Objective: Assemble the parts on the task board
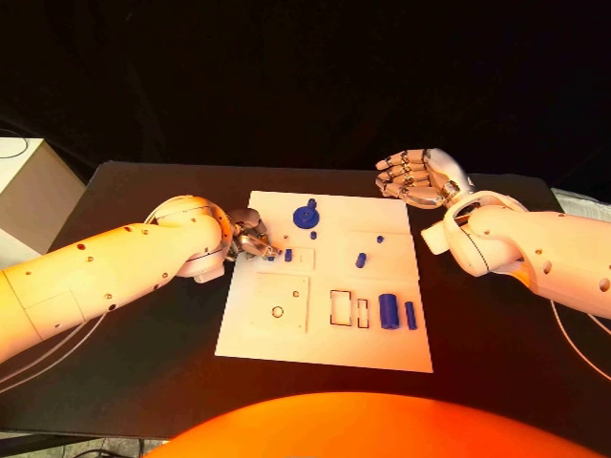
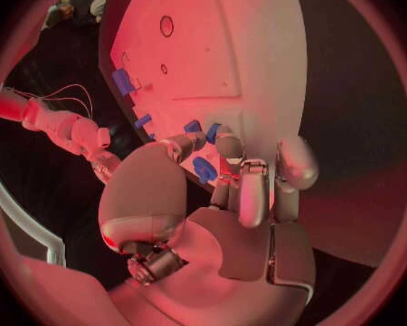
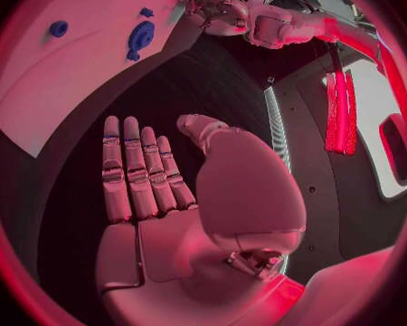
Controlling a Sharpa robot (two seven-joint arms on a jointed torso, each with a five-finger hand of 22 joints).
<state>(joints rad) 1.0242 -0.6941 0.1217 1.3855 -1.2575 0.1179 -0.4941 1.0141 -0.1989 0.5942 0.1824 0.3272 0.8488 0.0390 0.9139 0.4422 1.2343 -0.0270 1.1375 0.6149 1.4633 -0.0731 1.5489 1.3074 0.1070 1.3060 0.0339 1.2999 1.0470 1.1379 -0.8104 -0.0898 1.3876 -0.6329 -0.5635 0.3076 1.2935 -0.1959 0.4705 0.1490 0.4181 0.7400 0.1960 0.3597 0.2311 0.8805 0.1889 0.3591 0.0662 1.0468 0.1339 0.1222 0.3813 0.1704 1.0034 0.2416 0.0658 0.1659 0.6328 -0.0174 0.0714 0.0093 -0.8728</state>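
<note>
Head view: long blue part (image 1: pixel 389 308) lies lengthwise along task board (image 1: pixel 326 343).

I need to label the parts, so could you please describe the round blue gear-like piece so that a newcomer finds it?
Start at the white task board mid-table. Near its far edge sits the round blue gear-like piece. It is the board's widest blue part; the others are slim pegs and cylinders.

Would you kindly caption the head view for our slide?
Left hand pinches a small blue part at the white task board; right hand hovers open.

Dim room, dark backdrop; red-orange glow – wrist views bend at edges
</note>
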